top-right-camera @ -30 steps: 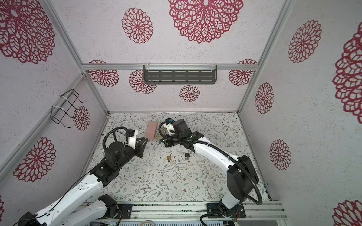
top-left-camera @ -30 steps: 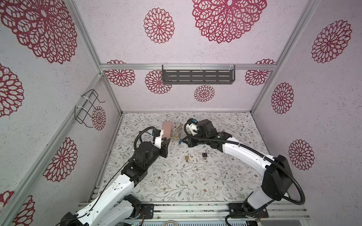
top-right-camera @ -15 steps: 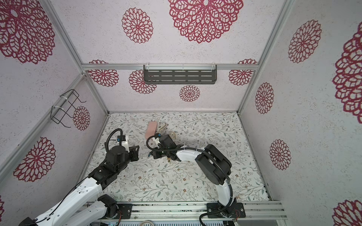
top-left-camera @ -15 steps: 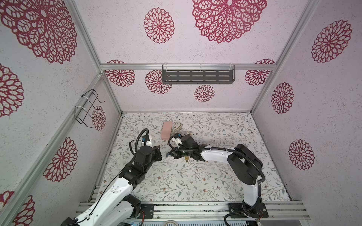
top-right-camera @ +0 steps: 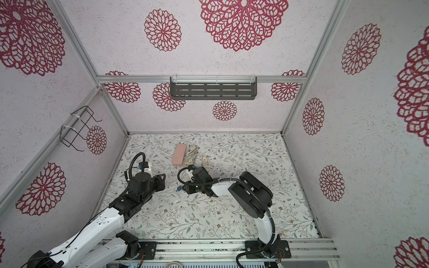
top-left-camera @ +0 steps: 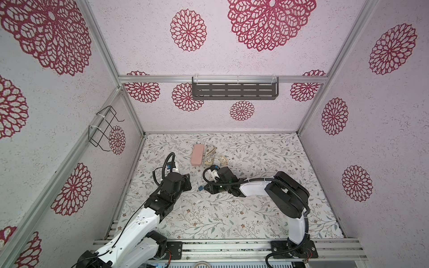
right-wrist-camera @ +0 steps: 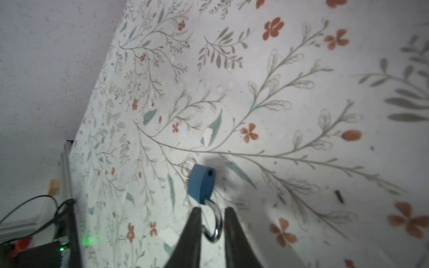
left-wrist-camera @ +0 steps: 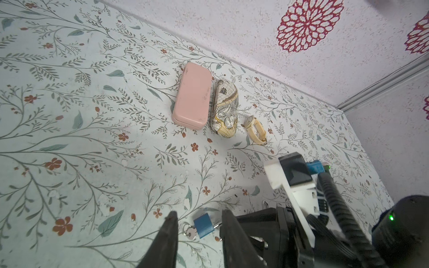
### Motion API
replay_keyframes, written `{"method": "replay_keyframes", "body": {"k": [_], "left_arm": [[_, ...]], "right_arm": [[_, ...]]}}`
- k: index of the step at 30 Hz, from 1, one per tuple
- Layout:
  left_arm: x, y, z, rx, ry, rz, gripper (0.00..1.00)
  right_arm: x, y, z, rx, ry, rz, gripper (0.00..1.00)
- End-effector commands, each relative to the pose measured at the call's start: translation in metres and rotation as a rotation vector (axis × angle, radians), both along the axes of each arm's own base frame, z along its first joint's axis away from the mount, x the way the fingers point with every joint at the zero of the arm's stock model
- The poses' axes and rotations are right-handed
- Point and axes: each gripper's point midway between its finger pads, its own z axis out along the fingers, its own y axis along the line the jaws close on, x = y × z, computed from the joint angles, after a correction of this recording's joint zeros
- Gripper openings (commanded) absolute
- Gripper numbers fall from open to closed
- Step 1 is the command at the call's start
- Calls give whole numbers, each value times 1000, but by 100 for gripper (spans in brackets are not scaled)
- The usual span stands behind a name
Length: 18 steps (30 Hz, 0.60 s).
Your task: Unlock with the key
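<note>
The right gripper (right-wrist-camera: 212,210), jaws slightly parted, loosely straddles the silver shackle (right-wrist-camera: 214,222) of the blue padlock (right-wrist-camera: 200,185) without clamping it. The left gripper (left-wrist-camera: 199,213) is wider open and empty, its fingertips well above and to the left of padlock and key (left-wrist-camera: 190,232). The padlock lies on the floral table (top-left-camera: 232,215), just below centre in both top views

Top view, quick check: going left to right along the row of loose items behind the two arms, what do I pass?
In a top view: pink case → map-print case → wristwatch.
</note>
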Motion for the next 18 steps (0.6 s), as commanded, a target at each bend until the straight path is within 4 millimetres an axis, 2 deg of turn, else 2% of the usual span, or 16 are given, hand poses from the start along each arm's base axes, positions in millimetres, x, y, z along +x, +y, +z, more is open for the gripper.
{"method": "replay_keyframes", "body": {"k": [1,3,4,5,7,8,9,10,11,12,14,16,18], "left_arm": [[9,9,7,-19,-32,51,39],[15,18,15,-3,-49,85,44],[18,28,19,15,-57,121,48],[21,40,24,35,-66,164,54],[25,85,37,127,-72,334,77],[26,109,44,196,-80,424,87],[24,139,49,274,-83,546,99],[24,164,50,328,-75,633,98],[27,181,47,369,-55,673,98],[32,194,42,416,-49,698,98],[47,202,30,474,-62,674,97],[63,201,17,548,-104,625,97],[75,196,6,598,-201,570,97]], "right_arm": [[15,-4,34,25,-82,-38,45],[21,-9,55,37,-124,-60,60],[26,-13,74,52,-158,-72,65],[29,-18,84,48,-178,-85,68],[49,-49,110,-4,-259,-169,79],[60,-70,120,-32,-295,-222,89],[76,-101,130,-75,-336,-303,98],[90,-135,141,-131,-387,-393,99],[101,-167,146,-206,-436,-466,99],[113,-210,157,-331,-525,-583,99],[130,-291,160,-517,-584,-777,99],[133,-369,151,-620,-592,-960,99],[123,-424,134,-683,-610,-1080,99]]}}
